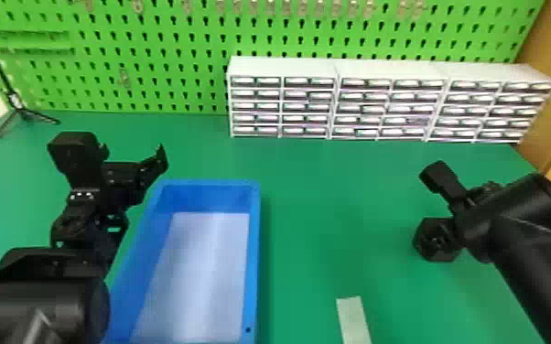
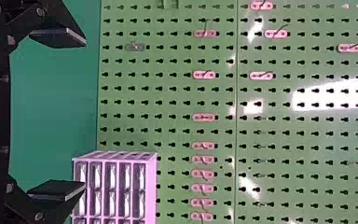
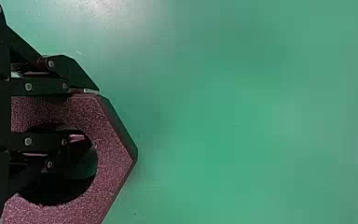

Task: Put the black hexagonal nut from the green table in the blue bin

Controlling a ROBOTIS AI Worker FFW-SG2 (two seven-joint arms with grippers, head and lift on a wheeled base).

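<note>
At the right of the head view my right gripper point(image 1: 447, 220) is shut on the black hexagonal nut point(image 1: 431, 242), which still rests on the green table point(image 1: 316, 219). In the right wrist view the right gripper point(image 3: 81, 114) pinches one wall of the nut point(image 3: 114, 158), with one finger at the round hole and the other along an outer side. The blue bin point(image 1: 255, 228) stands left of the middle with a pale bottom. Beyond its left rim my left gripper point(image 1: 133, 154) is held with its fingers apart; in the left wrist view the left gripper point(image 2: 81, 114) has nothing between its fingers.
White drawer cabinets point(image 1: 283, 67) stand along the back of the table before a green pegboard point(image 1: 160, 59). A pale strip point(image 1: 353, 320) lies near the front edge, right of the bin. A thin black tripod point(image 1: 22, 112) stands at the back left.
</note>
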